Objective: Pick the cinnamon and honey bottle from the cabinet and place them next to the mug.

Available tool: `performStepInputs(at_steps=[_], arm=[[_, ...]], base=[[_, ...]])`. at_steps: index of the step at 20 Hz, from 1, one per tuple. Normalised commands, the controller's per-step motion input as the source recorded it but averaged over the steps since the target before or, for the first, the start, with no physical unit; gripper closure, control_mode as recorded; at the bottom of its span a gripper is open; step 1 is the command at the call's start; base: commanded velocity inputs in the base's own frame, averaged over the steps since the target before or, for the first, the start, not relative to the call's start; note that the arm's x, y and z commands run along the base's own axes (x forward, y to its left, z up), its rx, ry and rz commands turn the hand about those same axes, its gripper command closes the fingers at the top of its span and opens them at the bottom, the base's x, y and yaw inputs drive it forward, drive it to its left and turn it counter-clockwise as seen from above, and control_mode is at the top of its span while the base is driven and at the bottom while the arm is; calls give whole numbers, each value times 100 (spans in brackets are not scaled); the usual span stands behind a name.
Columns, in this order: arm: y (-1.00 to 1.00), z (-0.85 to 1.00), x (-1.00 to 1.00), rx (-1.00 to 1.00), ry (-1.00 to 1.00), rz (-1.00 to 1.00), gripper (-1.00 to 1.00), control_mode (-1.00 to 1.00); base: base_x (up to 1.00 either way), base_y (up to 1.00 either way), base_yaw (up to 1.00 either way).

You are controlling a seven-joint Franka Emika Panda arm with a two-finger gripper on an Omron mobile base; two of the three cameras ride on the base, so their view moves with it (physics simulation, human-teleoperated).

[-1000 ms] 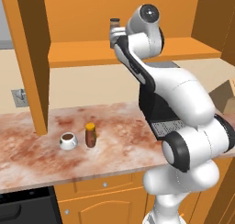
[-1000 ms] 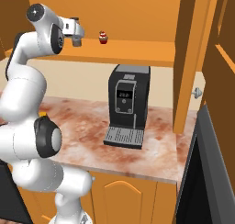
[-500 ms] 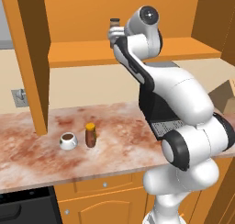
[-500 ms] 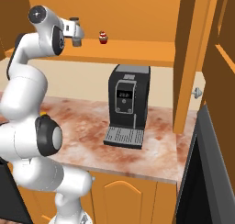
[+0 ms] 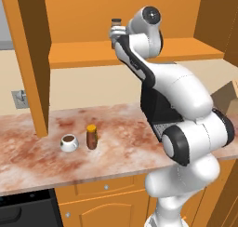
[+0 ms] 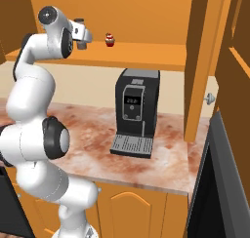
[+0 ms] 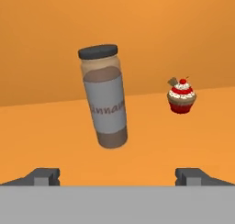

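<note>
The cinnamon, a grey-labelled jar with a dark lid, stands on the shelf of the orange cabinet; it leans in the hand view. My gripper is open just short of it, fingertips spread wide with the jar ahead of the gap, untouched. From the left base view the jar's lid peeks above my gripper. Down on the counter, the honey bottle with its yellow cap stands right beside the white mug.
A small red cupcake sits on the shelf to the right of the jar. A black coffee machine stands on the marble counter below. An open cabinet door hangs in front of the counter left of the mug.
The hand has edged slightly closer to the cinnamon jar on the shelf. Nothing else has moved.
</note>
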Motion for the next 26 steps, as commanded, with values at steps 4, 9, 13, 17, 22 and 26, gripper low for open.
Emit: performStepInputs(at_steps=[4,9,13,17,22,26], arm=[[0,0,34,0,6,0,-100,-100],[4,0,22,0,5,0,-100,-100],[9,0,13,0,2,0,-100,-100],[9,-5,13,0,0,0,-100,-100],[7,-7,16,0,0,0,-100,-100],[4,-12,19,0,0,0,-100,-100]], base=[[0,0,0],[0,0,0],[0,0,0],[0,0,0],[0,0,0],[0,0,0]])
